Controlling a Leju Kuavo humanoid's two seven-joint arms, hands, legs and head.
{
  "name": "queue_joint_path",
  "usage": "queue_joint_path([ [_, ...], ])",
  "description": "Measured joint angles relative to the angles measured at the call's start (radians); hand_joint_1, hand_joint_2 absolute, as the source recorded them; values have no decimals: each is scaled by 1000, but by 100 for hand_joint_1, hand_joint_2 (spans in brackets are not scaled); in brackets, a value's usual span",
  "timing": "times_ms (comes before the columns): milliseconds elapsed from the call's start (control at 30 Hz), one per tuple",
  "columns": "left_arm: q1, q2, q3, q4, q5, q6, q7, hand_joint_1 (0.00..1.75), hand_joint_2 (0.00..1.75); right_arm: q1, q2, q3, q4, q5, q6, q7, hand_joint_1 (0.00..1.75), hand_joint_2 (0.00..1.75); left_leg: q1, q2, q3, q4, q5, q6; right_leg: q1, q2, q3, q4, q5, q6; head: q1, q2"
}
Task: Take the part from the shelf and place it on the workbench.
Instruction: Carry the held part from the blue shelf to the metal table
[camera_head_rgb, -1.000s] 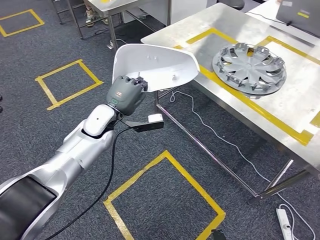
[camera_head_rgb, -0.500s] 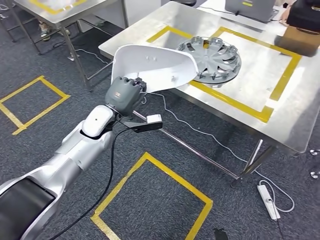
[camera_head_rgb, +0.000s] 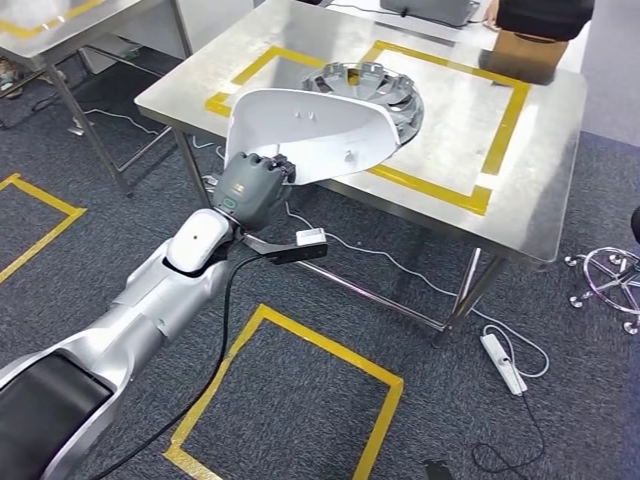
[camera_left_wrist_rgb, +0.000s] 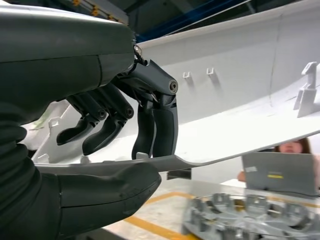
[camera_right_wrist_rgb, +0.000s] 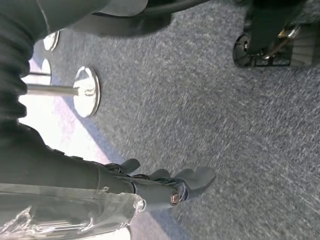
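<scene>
The left robot hand (camera_head_rgb: 251, 188) grasps the white curved plastic shell part (camera_head_rgb: 317, 128) by its near rim, thumb under and fingers (camera_left_wrist_rgb: 154, 127) over, carrying it in the air just short of the near edge of the steel surface (camera_head_rgb: 521, 210) marked with yellow tape. The right robot hand (camera_right_wrist_rgb: 166, 187) hangs over grey carpet, fingers extended and apart, holding nothing. Taking the part from the shelf looks done; setting it down remains. Beyond the part, a silver plastic wheel cover (camera_head_rgb: 385, 85) lies inside the taped square, and a person's sleeve (camera_head_rgb: 540, 15) shows at the far edge
</scene>
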Motion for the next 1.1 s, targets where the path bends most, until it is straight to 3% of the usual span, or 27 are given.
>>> queue_joint_path([
  [33, -1, 1, 0, 0, 0, 0, 0, 175, 175, -1, 0, 0, 0, 1, 0, 0, 0, 175, -3, 10, 2, -1, -1, -5, 3, -5, 8, -16, 1, -5, 0, 0],
  [100, -2, 0, 0, 0, 0, -1, 0, 175, 175, 0, 1, 0, 0, 5, -2, 1, 0, 175, -3, 26, 7, -4, -4, -15, 3, 19, 6, -18, 4, -18, -1, 0],
  [133, -3, -1, 0, 0, 0, -4, 0, 175, 175, 1, 1, 1, 0, 8, -5, 2, 0, 175, -1, 16, 6, 0, -10, -21, 1, 29, 7, -20, 6, -23, -1, 0],
  [200, -4, 1, 1, 0, 1, -10, 1, 175, 175, 0, 1, 2, 0, 16, -9, 4, 0, 175, 3, -34, -20, 60, -48, -31, -6, 45, 9, -25, 10, -34, -4, 0],
  [267, -3, 5, 1, 0, 1, -13, 2, 175, 175, -4, 1, 3, 0, 19, -10, 5, 0, 175, 4, -75, -86, 188, -105, -35, -8, 61, 9, -26, 10, -41, -6, 0],
  [333, 1, 8, 0, 0, 1, -14, 2, 175, 175, -4, 2, 3, 0, 20, -10, 5, 0, 175, 4, -82, -137, 271, -121, -36, -8, 77, 10, -26, 10, -43, -7, 0],
  [400, 2, 8, 0, 1, 1, -14, 2, 175, 175, -3, 2, 3, 0, 20, -10, 6, 0, 175, 5, -83, -122, 221, -69, -34, -9, 91, 10, -26, 11, -41, -8, 0],
  [467, -3, 8, 0, 1, 1, -13, 2, 175, 175, -3, 3, 3, 0, 20, -10, 6, 0, 175, 6, -85, -65, 93, -3, -30, -8, 102, 8, -22, 10, -33, -10, 0],
  [533, -9, 6, 0, 1, 1, -15, 2, 175, 175, -4, 3, 3, 0, 20, -9, 6, 0, 175, 8, -88, -29, 12, 22, -25, -3, 106, 2, -18, 9, -27, -11, 0],
  [667, -12, 6, -1, 1, -1, -26, 3, 175, 175, -1, 3, 3, 0, 19, -9, 5, 0, 175, 7, -91, -26, -4, 26, -17, 1, 105, 2, -25, 15, -45, -9, 0],
  [800, -16, 6, -2, 1, -3, -40, 10, 175, 175, -2, 3, 3, 0, 18, -8, 5, 0, 175, 6, -91, -26, -4, 26, -9, 0, 104, 8, -37, 21, -31, -9, 0],
  [967, -19, 6, -2, 1, -9, -53, 26, 175, 175, 0, 3, 3, 0, 17, -7, 5, 0, 175, -2, -92, -28, 0, 23, 6, -8, 104, 11, -45, 25, 1, -10, 0],
  [1100, -25, 5, -2, 0, -11, -56, 32, 175, 175, 0, 4, 3, 0, 16, -6, 4, 0, 175, -1, -91, -23, -9, 25, 16, -11, 103, 9, -44, 23, 12, -10, 0],
])
